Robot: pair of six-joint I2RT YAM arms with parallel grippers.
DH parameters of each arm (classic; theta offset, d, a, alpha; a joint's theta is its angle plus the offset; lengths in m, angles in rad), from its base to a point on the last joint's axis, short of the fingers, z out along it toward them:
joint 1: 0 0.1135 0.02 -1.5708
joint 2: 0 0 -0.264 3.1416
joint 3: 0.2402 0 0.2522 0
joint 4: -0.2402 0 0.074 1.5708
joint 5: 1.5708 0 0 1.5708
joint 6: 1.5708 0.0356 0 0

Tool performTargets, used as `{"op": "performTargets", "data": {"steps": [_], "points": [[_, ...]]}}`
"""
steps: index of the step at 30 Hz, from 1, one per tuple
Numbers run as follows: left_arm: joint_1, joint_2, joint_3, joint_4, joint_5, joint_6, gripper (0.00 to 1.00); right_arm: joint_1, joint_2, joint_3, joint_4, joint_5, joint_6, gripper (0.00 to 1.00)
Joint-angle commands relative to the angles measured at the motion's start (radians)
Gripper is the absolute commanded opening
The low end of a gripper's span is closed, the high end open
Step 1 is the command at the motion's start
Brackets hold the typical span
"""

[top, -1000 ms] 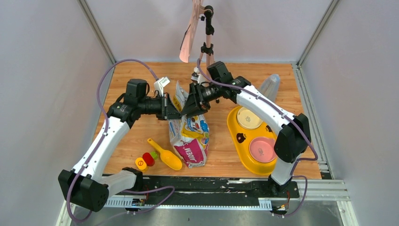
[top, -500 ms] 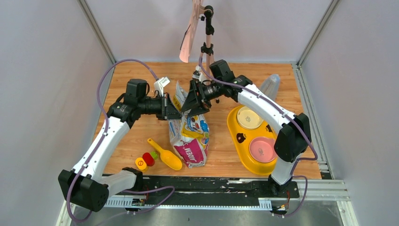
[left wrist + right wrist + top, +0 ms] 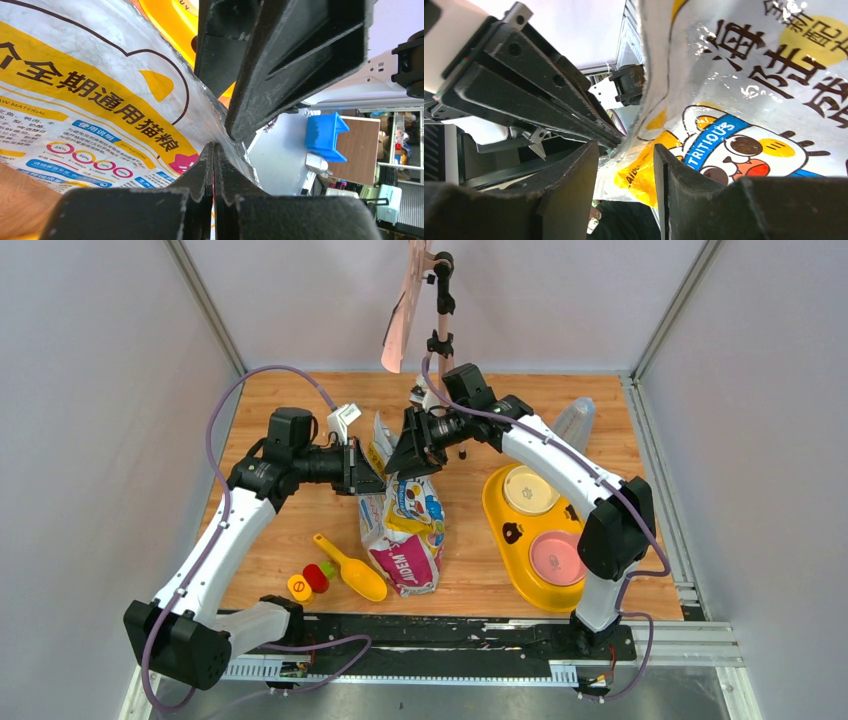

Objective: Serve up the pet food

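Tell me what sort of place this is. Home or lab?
Probably a robot test cell in a lab or workshop: a wooden table boxed in by plain grey panels, and shelving with a blue bin beyond it. The printed bag and yellow feeder look like props.

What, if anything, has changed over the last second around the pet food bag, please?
The right tool edged slightly away from the bases at the top of the bag, its jaws apart around the edge. The left tool stays shut on the bag; bag, scoop and feeder have not moved.
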Motion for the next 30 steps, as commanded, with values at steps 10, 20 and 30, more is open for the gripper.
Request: {"op": "performTargets", "data": {"steps": [10, 20, 30], "points": [[-0.002, -0.02, 0.02, 0.016, 0.009, 0.022, 0.0, 0.011, -0.004, -0.009, -0.025, 0.0, -0.032, 0.37], [-0.003, -0.017, 0.03, 0.0, 0.009, 0.034, 0.0, 0.002, -0.033, -0.081, 0.026, -0.101, -0.045, 0.3], [-0.003, -0.018, 0.029, 0.007, 0.009, 0.029, 0.0, -0.013, -0.066, -0.106, 0.06, -0.168, -0.025, 0.39]]}}
